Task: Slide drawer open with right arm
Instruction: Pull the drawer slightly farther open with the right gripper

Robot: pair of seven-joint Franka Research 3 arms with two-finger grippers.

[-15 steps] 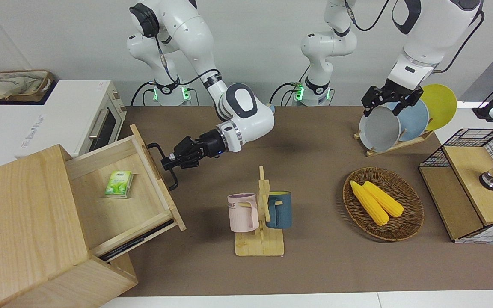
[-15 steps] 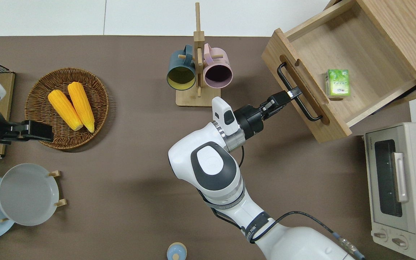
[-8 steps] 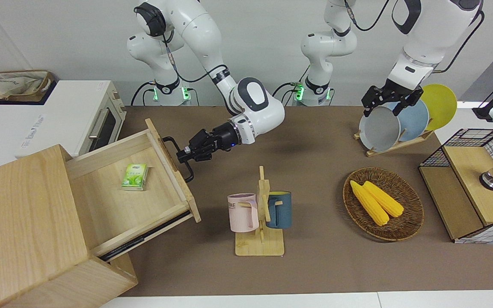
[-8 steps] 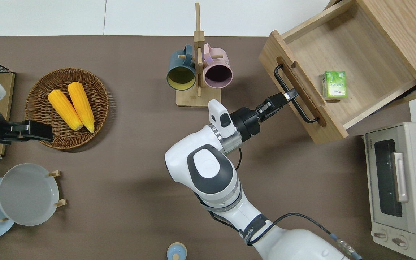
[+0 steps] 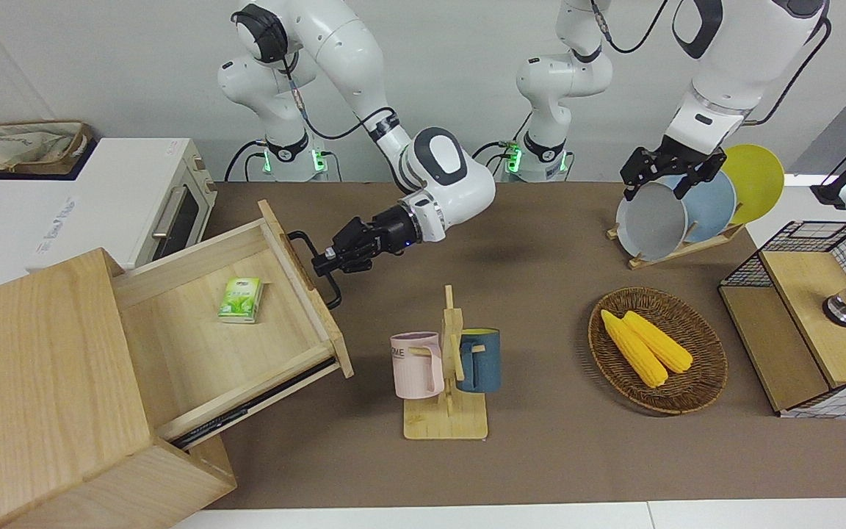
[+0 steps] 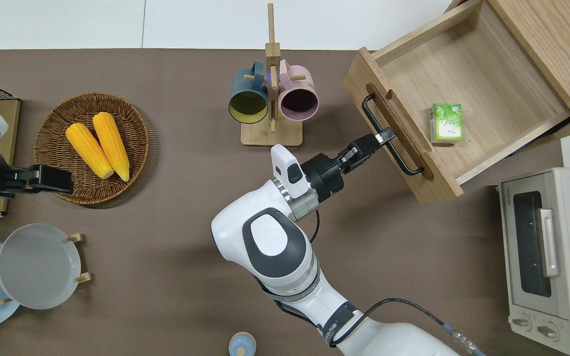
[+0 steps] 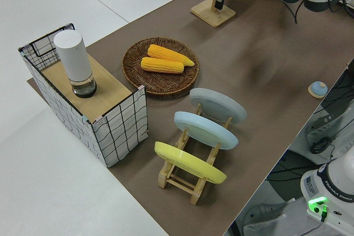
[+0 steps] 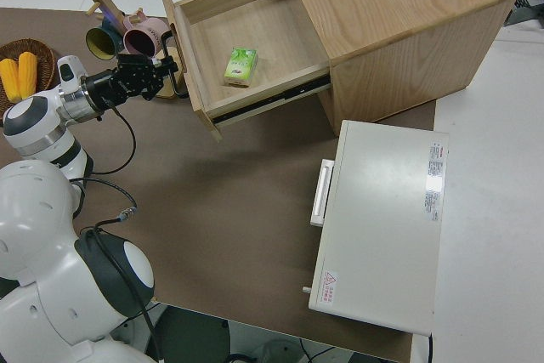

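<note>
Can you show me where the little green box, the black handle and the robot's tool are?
green box [image 6: 446,122], overhead view, middle of its top face.
black handle [image 6: 371,112], overhead view, on the bar.
right tool [image 6: 383,136], overhead view, between its fingertips at the bar.

Lab: fixed robot arms [image 5: 335,59], staged kitchenware

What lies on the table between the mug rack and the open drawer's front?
Only bare brown tabletop, as the overhead view shows, between the mug rack and the drawer; the right claw grips the handle nearer the robots.
</note>
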